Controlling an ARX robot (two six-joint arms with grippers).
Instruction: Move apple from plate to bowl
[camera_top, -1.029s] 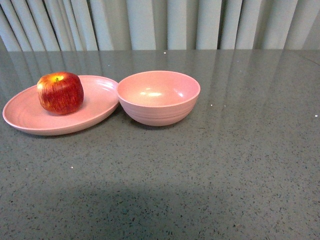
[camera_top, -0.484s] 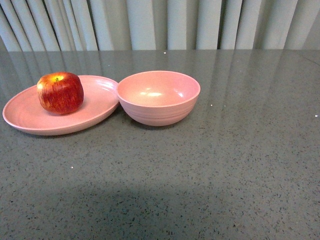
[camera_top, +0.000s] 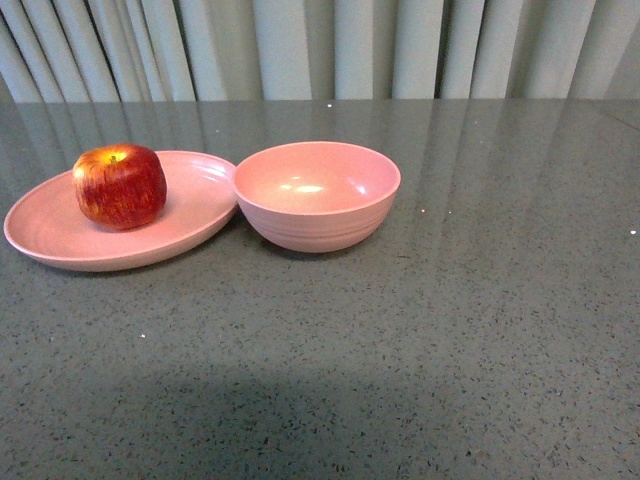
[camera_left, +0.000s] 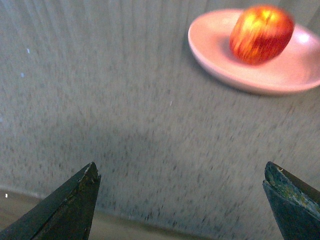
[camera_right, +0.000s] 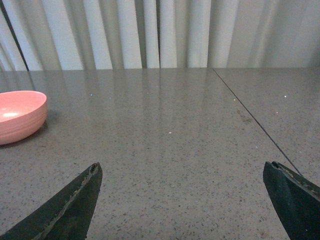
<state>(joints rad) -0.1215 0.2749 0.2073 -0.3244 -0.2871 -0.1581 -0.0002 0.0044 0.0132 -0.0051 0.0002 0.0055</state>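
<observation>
Pale pleated curtains (camera_top: 300, 50) hung behind a grey speckled desk (camera_top: 420, 330), on which the shallow pink plate (camera_top: 50, 238) and the deeper pink bowl (camera_top: 317, 200) stood side by side, their rims touching or very nearly so. The apple (camera_top: 120, 186) sat upright on the plate, about midway across it and toward the back, with its stem dimple facing up. Neither arm showed in the front view. The left wrist view was somewhat blurred. It showed the left tool (camera_left: 181, 170) spread wide with nothing between its tips, hanging over bare desk with the plate and apple ahead and well apart from it. The right tool (camera_right: 182, 170) was equally wide open and empty over bare desk, with the bowl off at the edge of its view. By my reading, the step in hand was the left tool's reach for the apple. To do it well, the tool should come down from above, straddle the fruit at its widest part and stay clear of the plate's raised rim. It should then close gently on the flanks, lift high enough to pass the bowl's taller wall, and lower the apple in rather than drop it. The apple was round and glossy, deep red with fine yellow streaks and a yellow patch around the stem. Skin that smooth would probably slip or roll under an off-centre pinch.
</observation>
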